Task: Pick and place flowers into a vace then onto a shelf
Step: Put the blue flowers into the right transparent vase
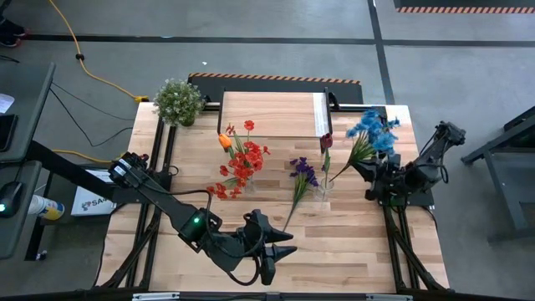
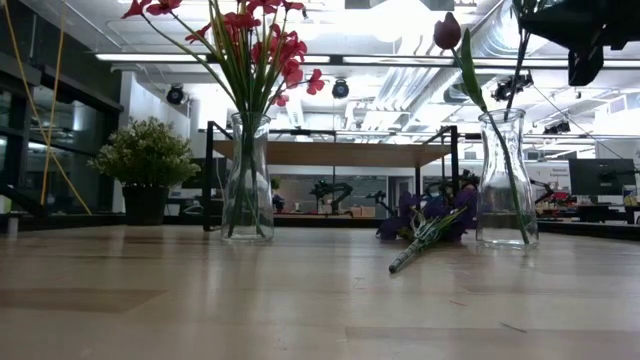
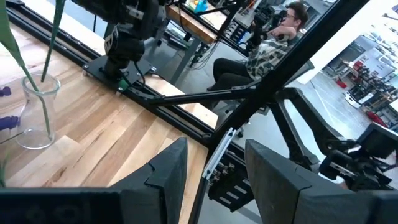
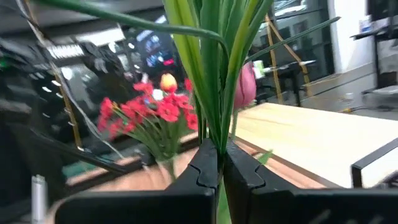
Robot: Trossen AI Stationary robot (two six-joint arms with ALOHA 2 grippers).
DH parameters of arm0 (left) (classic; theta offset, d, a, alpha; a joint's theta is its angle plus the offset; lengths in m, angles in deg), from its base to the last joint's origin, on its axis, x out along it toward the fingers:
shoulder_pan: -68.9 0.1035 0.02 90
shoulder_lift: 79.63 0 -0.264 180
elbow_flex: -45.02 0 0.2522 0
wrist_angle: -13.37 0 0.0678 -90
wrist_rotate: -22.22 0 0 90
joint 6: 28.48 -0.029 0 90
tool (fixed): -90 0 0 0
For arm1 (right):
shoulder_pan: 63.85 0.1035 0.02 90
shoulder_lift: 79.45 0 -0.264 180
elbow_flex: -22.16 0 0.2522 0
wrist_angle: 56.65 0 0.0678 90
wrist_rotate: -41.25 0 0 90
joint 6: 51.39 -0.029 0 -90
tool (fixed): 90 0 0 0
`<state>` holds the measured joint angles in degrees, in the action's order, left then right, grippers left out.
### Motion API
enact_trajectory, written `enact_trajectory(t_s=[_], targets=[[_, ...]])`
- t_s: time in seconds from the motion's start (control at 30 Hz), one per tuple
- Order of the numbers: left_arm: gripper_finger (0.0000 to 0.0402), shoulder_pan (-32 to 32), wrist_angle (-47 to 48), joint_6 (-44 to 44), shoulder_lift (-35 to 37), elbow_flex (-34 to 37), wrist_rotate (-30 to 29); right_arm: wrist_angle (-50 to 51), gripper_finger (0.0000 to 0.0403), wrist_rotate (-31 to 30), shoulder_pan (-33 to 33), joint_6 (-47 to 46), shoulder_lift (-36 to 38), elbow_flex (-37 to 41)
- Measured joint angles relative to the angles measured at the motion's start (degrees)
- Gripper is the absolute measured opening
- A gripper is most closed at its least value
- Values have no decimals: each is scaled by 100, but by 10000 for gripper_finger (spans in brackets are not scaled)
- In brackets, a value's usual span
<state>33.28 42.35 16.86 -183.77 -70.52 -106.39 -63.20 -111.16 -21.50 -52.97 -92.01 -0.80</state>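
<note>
We see the right gripper (image 4: 219, 169) pinching the blue flowers' (image 1: 374, 130) stems beside the vase (image 1: 323, 186); light, floppy, best gripped low. Left gripper (image 1: 273, 248) hangs half-open, empty.

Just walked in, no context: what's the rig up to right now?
Flower arranging. The right gripper has its jaws shut on the blue flowers, holding them above the table's right side near the vase that already holds the dark red rosebud. The red flowers and orange tulip stand in the other vase. The purple flowers lie loose on the table. The left gripper waits near the front edge, jaws apart, empty.
</note>
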Motion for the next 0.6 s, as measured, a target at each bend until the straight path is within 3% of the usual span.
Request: enact_trajectory(t_s=[0.27,0.6], targets=[[195,0,0,0,0,0,-11,-173,0,-289,0,28,-840,0],[195,0,39,0,0,0,-9,-399,0,-196,0,20,-1256,0]])
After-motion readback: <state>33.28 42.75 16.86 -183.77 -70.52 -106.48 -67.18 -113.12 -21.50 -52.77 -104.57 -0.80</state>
